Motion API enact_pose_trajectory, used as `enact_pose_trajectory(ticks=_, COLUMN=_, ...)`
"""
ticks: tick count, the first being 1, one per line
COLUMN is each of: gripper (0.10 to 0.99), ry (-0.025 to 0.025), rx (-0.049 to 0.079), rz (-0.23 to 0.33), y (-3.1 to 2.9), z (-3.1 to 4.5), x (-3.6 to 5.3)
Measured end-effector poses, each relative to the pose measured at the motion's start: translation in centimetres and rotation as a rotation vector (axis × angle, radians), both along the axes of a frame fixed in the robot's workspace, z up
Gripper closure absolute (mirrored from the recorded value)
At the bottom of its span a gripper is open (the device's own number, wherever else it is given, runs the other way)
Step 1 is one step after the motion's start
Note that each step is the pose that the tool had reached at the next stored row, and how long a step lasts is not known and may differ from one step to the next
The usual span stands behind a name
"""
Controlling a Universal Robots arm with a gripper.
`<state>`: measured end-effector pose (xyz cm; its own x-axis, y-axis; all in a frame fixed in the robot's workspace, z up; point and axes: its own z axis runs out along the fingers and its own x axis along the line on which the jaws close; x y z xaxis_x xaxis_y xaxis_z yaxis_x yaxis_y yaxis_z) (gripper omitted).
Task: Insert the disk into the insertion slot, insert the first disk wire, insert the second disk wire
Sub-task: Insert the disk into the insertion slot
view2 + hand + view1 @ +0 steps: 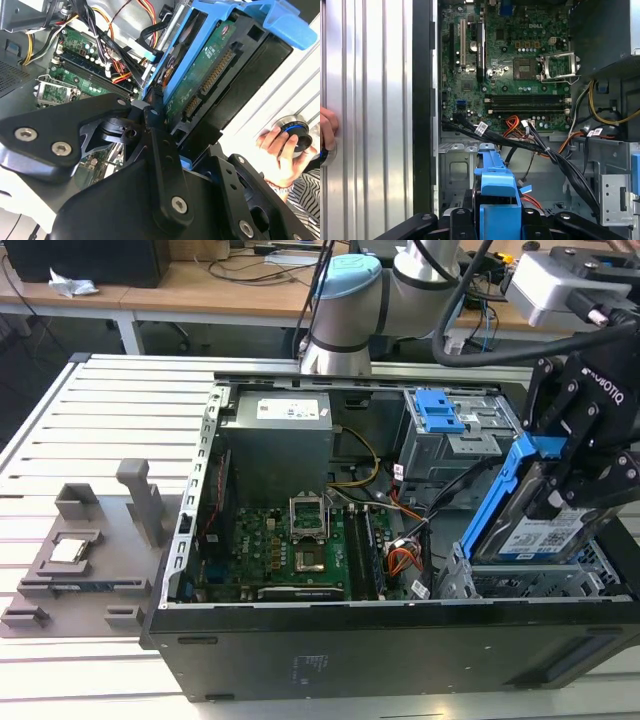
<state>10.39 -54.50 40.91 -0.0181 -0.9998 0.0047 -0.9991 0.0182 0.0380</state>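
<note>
You had the pincer (556, 492) closed on the disk (522, 532), a finger on either side of it and the blue carrier running out past the fingers at both ends. In the exterior view the disk hung tilted at the exterior view's right end of the open case (300, 660). Its label faced the near side, its high end leaned towards the right, and its low end sat just above the slot (468, 586), not yet down in a bay. Whether that low edge touched the cage I cannot tell.

In the second wrist view the disk (200, 75) showed its green circuit side and connector, with the pincer (185, 137) gripping it below them. In the first wrist view the carrier's blue end (495, 185) stood between the fingers, near a black cable bundle (520, 142) and in front of the motherboard (520, 65).

A hand (277, 150) rested on a round knob (295, 136) on the table (110, 410), beside the case.
</note>
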Motion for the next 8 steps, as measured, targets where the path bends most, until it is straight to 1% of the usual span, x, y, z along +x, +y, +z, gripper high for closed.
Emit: enact_pose_trajectory(ticks=8, gripper=0.725, ry=0.0000, rx=0.000, rz=0.000, y=0.00, z=-0.92, x=0.00)
